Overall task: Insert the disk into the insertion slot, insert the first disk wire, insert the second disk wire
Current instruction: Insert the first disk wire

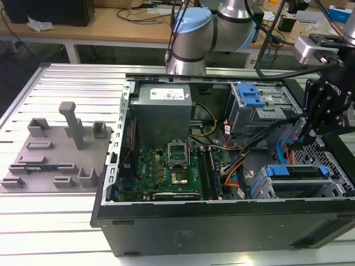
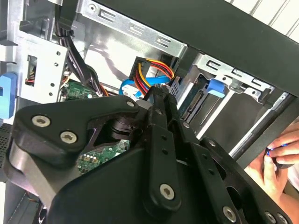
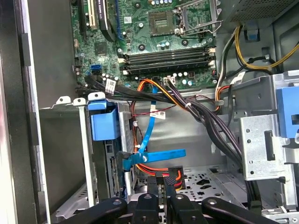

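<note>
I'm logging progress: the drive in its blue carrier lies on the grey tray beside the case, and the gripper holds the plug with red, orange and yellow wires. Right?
Not quite. The drive is not on the tray; the exterior view shows it seated in the low cage inside the case. The gripper does hold the plug.

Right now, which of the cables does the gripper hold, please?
The red-orange-yellow wire bundle, gripped at its black connector; the flat blue cable lies beside the gripper, ungripped.

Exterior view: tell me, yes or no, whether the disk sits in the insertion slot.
Yes: the disk, in its blue carrier, sits inside the low grey insertion slot.
</note>
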### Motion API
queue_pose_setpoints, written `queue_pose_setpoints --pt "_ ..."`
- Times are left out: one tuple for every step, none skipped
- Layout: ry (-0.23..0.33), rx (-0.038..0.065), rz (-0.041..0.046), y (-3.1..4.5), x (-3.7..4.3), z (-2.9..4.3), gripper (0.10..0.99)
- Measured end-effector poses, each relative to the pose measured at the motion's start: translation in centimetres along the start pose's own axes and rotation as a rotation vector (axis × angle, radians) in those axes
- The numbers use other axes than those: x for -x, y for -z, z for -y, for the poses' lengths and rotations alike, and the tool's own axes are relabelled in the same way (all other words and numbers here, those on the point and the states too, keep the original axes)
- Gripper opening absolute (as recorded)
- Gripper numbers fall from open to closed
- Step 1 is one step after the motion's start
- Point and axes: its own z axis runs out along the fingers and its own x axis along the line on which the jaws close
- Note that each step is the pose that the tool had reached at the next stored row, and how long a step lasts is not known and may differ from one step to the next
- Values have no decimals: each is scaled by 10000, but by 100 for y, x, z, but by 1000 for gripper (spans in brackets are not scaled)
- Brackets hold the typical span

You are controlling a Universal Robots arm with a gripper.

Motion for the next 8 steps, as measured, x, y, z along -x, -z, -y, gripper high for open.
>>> queue_pose_setpoints --pt "0 0 0 1 0 0 165" --pt "0 0 3 0 0 0 165" --pt "0 0 3 0 0 0 165" --pt "0 0 3 0 0 0 165" --pt "1 0 3 1 -1 0 165" --pt "0 0 4 0 -1 0 165" --pt "0 0 3 0 -1 0 165" --pt "0 0 3 1 -2 0 165"
